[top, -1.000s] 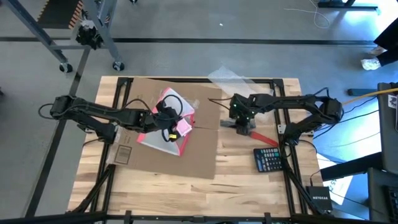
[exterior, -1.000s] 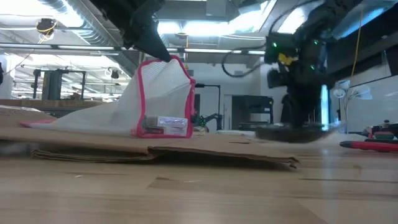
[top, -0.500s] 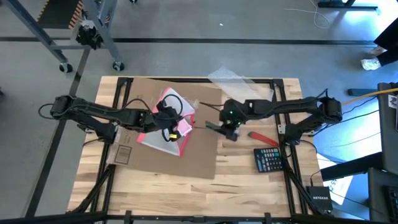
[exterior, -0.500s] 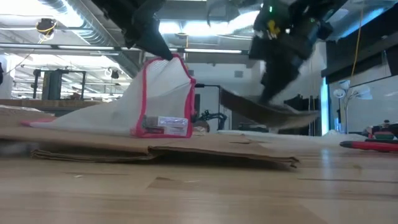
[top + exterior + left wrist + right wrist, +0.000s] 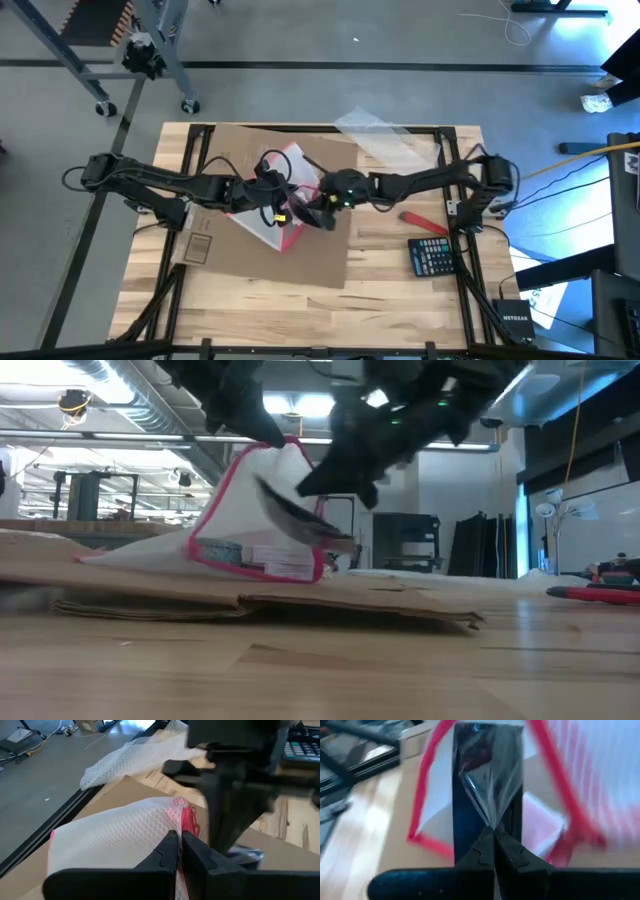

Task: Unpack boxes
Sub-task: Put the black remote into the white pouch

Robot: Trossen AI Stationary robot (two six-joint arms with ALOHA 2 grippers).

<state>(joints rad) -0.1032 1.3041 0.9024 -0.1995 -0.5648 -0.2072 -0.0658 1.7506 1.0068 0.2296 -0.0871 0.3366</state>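
The brown cardboard box (image 5: 300, 250) lies flattened on the table, label (image 5: 200, 248) up. On it stands a clear mesh pouch (image 5: 285, 185) with a pink-red edge; its lower edge (image 5: 255, 570) rests on the cardboard. My left gripper (image 5: 266, 190) is shut on the pouch's raised top. My right gripper (image 5: 320, 205) reaches in from the table's right, shut on a dark flat packet (image 5: 300, 520) in clear film. The packet is at the pouch's open mouth (image 5: 485, 750). My left gripper (image 5: 179, 842) pinches the pouch's pink-red top edge (image 5: 186, 817) between its two fingers, coming from the table's left. The top is held up (image 5: 275, 445), the wall below it is spread into a tent, and the bottom stays on the cardboard. My right gripper (image 5: 494, 837) pinches the clear film over the middle of the dark packet's flat face between its fingertips. It comes from the table's right, slanting down, with the fingers pointing at the packet's flat face. The packet is lifted clear and slants in front of the pouch's mouth.
A black calculator (image 5: 432, 257) and a red tool (image 5: 425, 222) lie on the table's right part. A sheet of clear netted wrap (image 5: 385, 135) lies at the far edge, partly on the cardboard. Bare wood shows along the near edge.
My right gripper has lifted the dark packet off the table's right part and carried it toward the table's left, up to the pouch's mouth, tipping it end-down. The pouch's lower edge has shifted and its wall leans more, while my left gripper keeps the top raised.
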